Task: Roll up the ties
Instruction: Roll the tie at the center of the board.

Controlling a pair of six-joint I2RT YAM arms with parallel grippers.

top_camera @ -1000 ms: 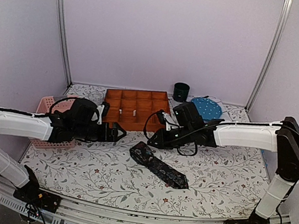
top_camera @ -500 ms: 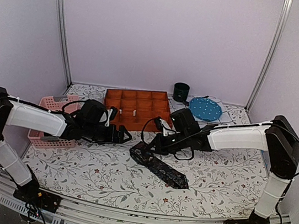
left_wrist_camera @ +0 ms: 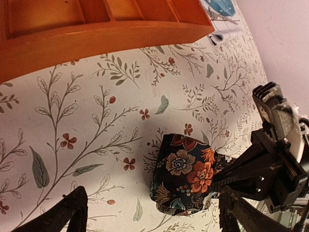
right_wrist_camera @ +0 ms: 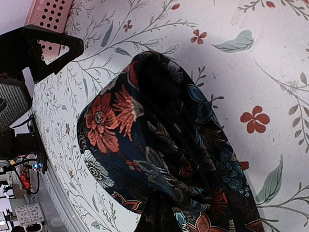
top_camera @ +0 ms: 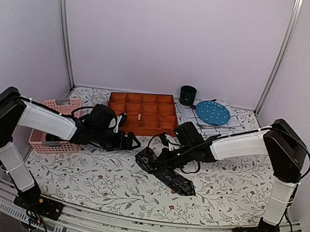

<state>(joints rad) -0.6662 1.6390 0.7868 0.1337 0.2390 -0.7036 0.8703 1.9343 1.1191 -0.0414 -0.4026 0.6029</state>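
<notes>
bench (top_camera: 105, 184): carries the tie, giving a flat surface for rolling.
tie (top_camera: 179, 183): lies mid-bench, left end curled over, apparently to start the roll.
right pincer (top_camera: 158, 158): clenched on that curled end, holding it up.
left pincer (top_camera: 133, 142): released, near the curl, likely ready to assist.

Tie (left_wrist_camera: 186, 176) – near-black navy ground with big orange-red and cream flowers and bits of teal leaf; tablecloth (top_camera: 105, 184) white, printed with grey-green vines and leaves and small red blossoms. Compartment tray (left_wrist_camera: 96, 43) plain orange, basket (top_camera: 58, 147) pink with a grid of small holes, plate (top_camera: 213, 111) blue with white dots, cup (top_camera: 188, 94) very dark green, near black. Left arm (top_camera: 44, 121) and right arm (top_camera: 237, 146) white shells with black joints and cables – walls (top_camera: 172, 37) pale lilac, frame posts (top_camera: 64, 28) silver.
</notes>
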